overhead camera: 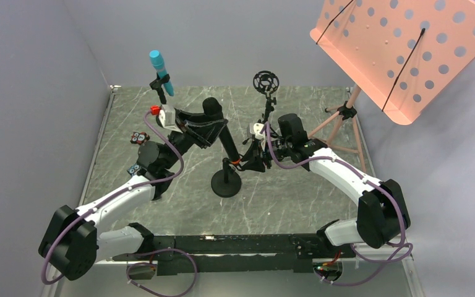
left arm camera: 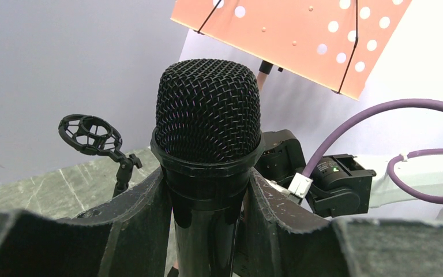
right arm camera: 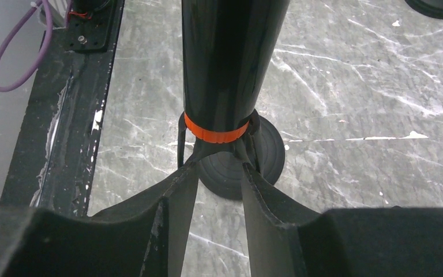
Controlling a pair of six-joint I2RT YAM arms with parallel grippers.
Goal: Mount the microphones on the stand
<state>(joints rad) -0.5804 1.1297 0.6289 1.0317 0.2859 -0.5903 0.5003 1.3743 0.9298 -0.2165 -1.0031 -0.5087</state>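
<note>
The step in hand is judged to be the seating of the black microphone in its stand. It is gripped just under the mesh head by the left gripper's fingers, which are clenched on the body, and it leans slightly over the bench. Its orange-ringed tail is lodged in the clip above the round base. The clip's neck is flanked by the right gripper's fingers; whether it is pinched or let go cannot be told.

Next, a straight downward push is called for, with the clip steadied, before the microphone is released.

The turquoise microphone is already clipped at the rear left. An empty shock mount and a pink music stand are seen behind. Both arms are crowded around the black microphone, so little room is left.
</note>
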